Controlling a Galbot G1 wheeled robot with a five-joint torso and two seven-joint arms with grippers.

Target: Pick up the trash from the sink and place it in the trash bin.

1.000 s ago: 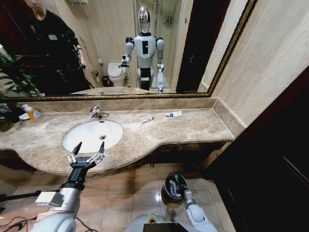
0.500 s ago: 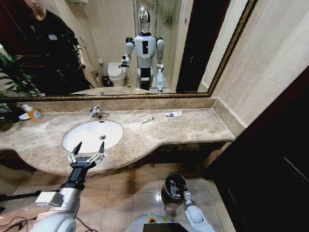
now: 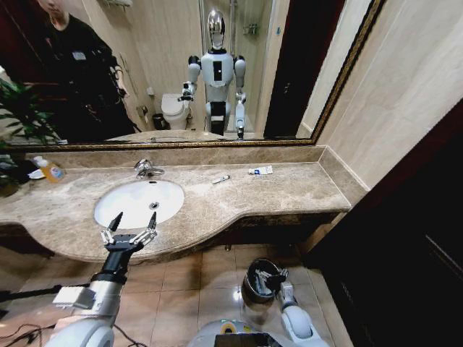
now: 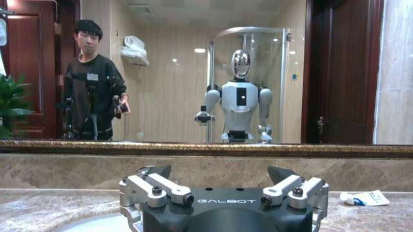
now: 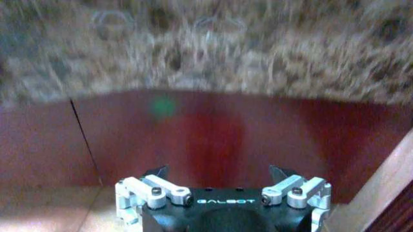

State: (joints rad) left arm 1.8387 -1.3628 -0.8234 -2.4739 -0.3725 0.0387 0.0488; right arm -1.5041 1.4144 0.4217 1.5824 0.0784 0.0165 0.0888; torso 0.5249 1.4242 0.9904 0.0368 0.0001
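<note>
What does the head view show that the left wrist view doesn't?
Head view alone: the trash bin on the floor with the right gripper over it, and the sink basin's full oval. Left wrist view alone: a close look at the left gripper, fingers open. Both share the marble counter, the mirror and the small white tube.

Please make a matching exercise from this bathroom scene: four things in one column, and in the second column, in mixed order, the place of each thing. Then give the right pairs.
Things:
1. left gripper
2. trash bin
3. orange-liquid bottle
4. small white tube

Places:
A. on the tiled floor in front of the counter
B. on the counter at the back, on the tap's right side
C. held open over the front rim of the sink
D. at the far left of the counter, near the mirror

Right pairs: 1-C, 2-A, 3-D, 4-B
</note>
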